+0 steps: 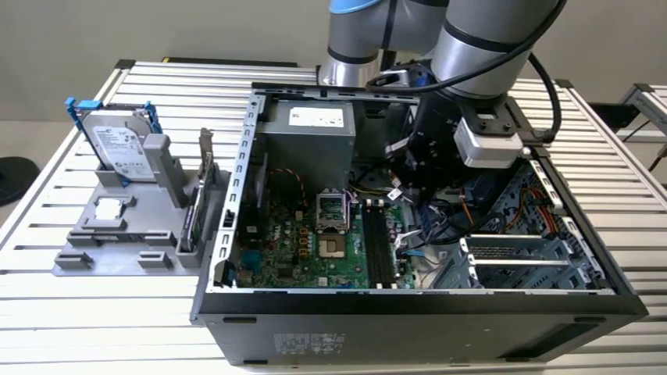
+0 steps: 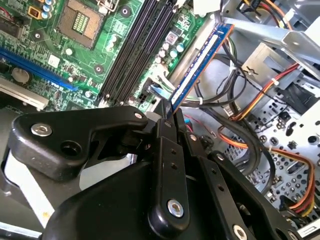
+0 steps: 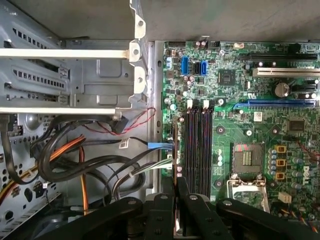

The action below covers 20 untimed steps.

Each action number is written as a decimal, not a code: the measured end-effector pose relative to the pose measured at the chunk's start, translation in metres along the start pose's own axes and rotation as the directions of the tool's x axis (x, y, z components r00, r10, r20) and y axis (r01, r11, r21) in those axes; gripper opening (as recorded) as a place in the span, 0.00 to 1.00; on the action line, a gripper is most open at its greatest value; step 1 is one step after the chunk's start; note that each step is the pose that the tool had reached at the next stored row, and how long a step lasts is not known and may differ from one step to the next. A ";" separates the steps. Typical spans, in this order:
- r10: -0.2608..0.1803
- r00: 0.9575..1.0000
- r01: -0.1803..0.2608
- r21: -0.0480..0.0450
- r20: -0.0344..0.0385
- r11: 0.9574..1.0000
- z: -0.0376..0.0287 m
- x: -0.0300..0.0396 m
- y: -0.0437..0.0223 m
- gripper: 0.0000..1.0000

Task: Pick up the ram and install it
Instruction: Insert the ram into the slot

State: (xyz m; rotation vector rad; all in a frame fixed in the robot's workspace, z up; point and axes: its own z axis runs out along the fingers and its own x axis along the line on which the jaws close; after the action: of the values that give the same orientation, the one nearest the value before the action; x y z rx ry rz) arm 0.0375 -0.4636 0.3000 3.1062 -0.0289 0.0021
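Clearly the gripper (image 2: 169,116) has its jaws pressed onto the ram (image 2: 199,61), holding it edge-on just beside the black slots (image 2: 132,47) of the green board (image 3: 260,135).

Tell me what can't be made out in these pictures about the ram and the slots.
- Tool grip on the ram: second wrist view, the contact is hidden by the tool's own black body.
- Ram in the exterior view: only a dark blue strip below the gripper.
- Near ends of the memory slots: first wrist view, covered by the tool.

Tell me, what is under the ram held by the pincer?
Under the ram, shut in the pincer, lie the green motherboard edge, metal case and cables. The board directly beneath is covered.
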 end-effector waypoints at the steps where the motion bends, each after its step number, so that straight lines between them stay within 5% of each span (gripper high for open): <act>1: 0.000 1.000 0.000 0.000 0.000 1.000 0.0004 -0.0004 0.0003 0.00; 7: 0.000 1.000 0.000 0.000 0.001 1.000 0.0030 -0.0044 0.0019 0.00; 12: 0.000 1.000 0.000 0.000 0.011 1.000 0.0066 -0.0070 0.0039 0.00; 20: 0.000 1.000 0.000 0.000 0.013 1.000 0.0190 -0.0085 0.0086 0.00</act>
State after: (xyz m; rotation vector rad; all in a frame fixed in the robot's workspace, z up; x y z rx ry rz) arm 0.0288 -0.4727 0.2813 3.1059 -0.0286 -0.0184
